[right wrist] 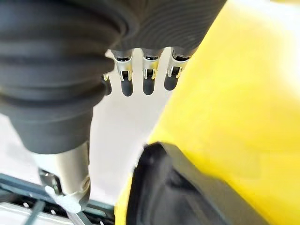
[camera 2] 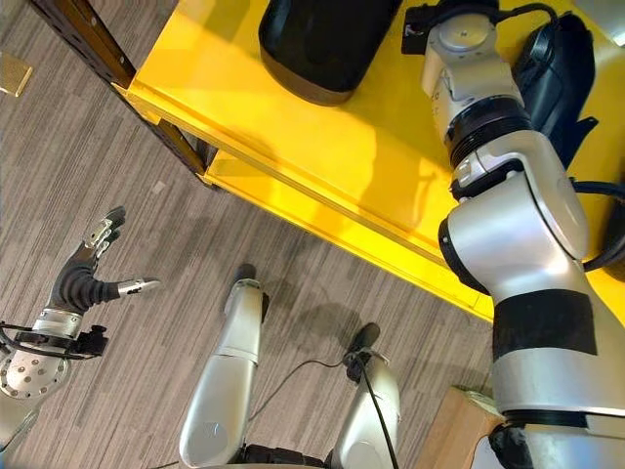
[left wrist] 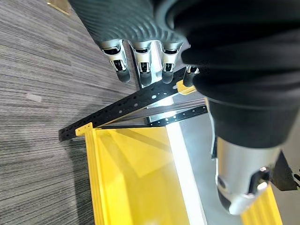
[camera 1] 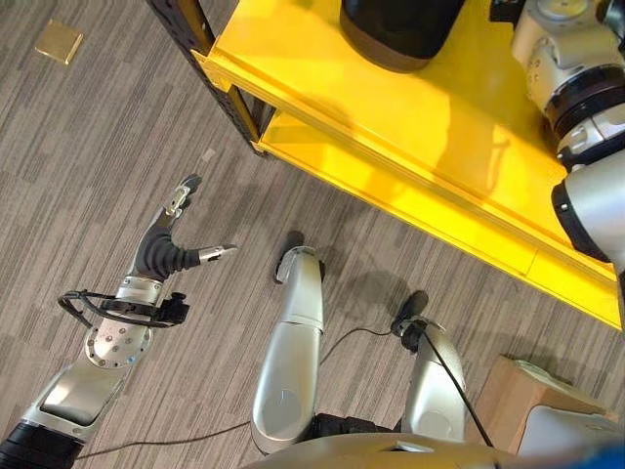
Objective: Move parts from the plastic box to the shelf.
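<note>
Carpet (camera 1: pixel 117 117) of grey striped weave spreads under the robot's left hand (camera 1: pixel 171 244), which hangs low at the left of the head views with its fingers straight and spread, the thumb stuck out to the side, and nothing in it. Its own wrist view shows the dark-tipped fingers (left wrist: pixel 140 70) in a relaxed row, with a black perforated shelf upright (left wrist: pixel 126 110) and a yellow shelf board (left wrist: pixel 126 183) past them. The yellow shelf (camera 1: pixel 410 147) runs diagonally across the top right of the head views, with a lower yellow board (camera 1: pixel 391 195) beneath its front edge and a black post (camera 2: pixel 88 39) at its left corner. A black rounded part (camera 2: pixel 322 44) lies on the upper board, near the back. A second black part (camera 2: pixel 557 59) lies further right on the same board, partly hidden behind the right arm, which reaches up over the shelf. The right hand (right wrist: pixel 140 79) shows in its wrist view with fingers straight and holding nothing, above the yellow board, and a black part's rounded edge (right wrist: pixel 164 187) lies just below it. A small tan square (camera 1: pixel 59 42) lies on the carpet at far left, well apart from the shelf. A brown cardboard box (camera 1: pixel 508 396) sits at the bottom right.
</note>
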